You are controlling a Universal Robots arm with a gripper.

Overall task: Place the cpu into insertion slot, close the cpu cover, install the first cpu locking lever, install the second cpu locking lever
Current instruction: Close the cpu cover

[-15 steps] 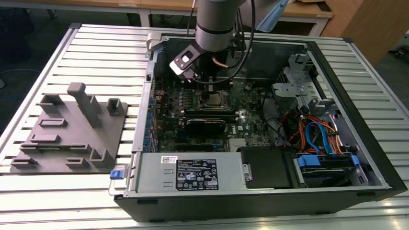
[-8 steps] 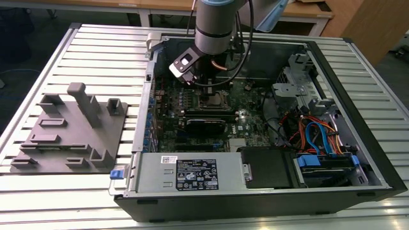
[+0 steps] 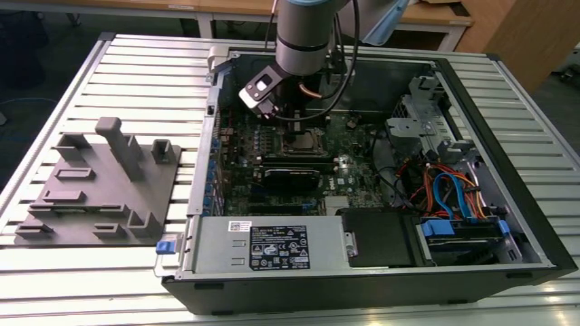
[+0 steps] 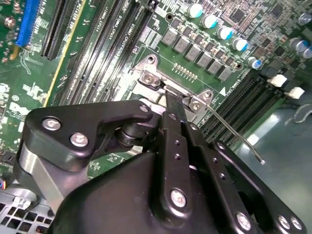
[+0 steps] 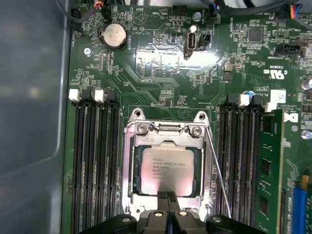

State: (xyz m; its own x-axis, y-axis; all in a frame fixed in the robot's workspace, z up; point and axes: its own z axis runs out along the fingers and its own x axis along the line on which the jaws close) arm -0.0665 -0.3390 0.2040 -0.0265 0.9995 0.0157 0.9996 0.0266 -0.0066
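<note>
Exterior view: arm [image 3: 303, 34] upright, reaching into computer case [image 3: 381, 288]; gripper [image 3: 294, 130] just above insertion slot [image 3: 305, 141].
Second wrist view: fingers [image 4: 172, 105] pressed together.
First wrist view: cpu [image 5: 167, 168] seated in the slot, cpu cover [image 5: 127, 161] down around it, gripper tip at the cover's edge.

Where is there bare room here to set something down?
Bare slats of the table beyond the grey fixture and in front of it, at the exterior view's left. The case is crowded: cables, board, and the tool over the cpu.

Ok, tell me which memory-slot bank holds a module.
The bank beside the thin wire lever: a green module stands at its outer edge. The other bank's slots are empty.
</note>
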